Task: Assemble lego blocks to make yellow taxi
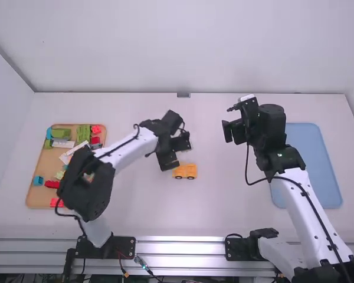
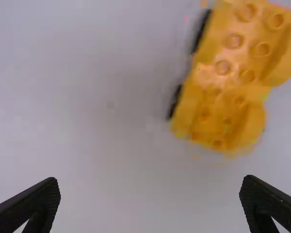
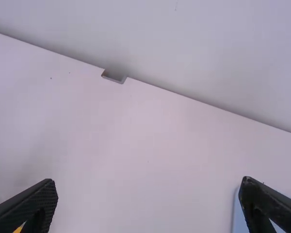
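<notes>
A: Left pincer (image 1: 176, 152) is moving just beside the yellow taxi build (image 1: 184, 170) in the high view, near the middle of the tabletop (image 1: 224, 206). The build's been set upright, dark wheels (image 1: 178, 177) on the side facing the camera.

B: And the right pincer (image 1: 233, 131)?

A: Held farther up the tabletop, well apart from the build. The blue tray (image 1: 320, 171) is placed over on the right. Loose blocks (image 1: 52, 184) in red, green, blue and white are kept in the wooden tray (image 1: 30, 197) on the left.

B: OK, left wrist view, anything gripped?

A: Nope, nothing's clamped there, the two tips are spread wide. Orange-yellow blocks are seen past them, rows of studs (image 2: 223, 67) showing, black wheels poking out along one side. A bit blurred tbh.

B: Right wrist view?

A: Tips spread wide too, nothing caught between. The blue tray is partly hidden behind one, and a sliver of something yellow (image 3: 18, 229) is half covered by the other. Can't be told what. A grey bracket (image 3: 114, 76) is seen at the tabletop's far edge.
</notes>
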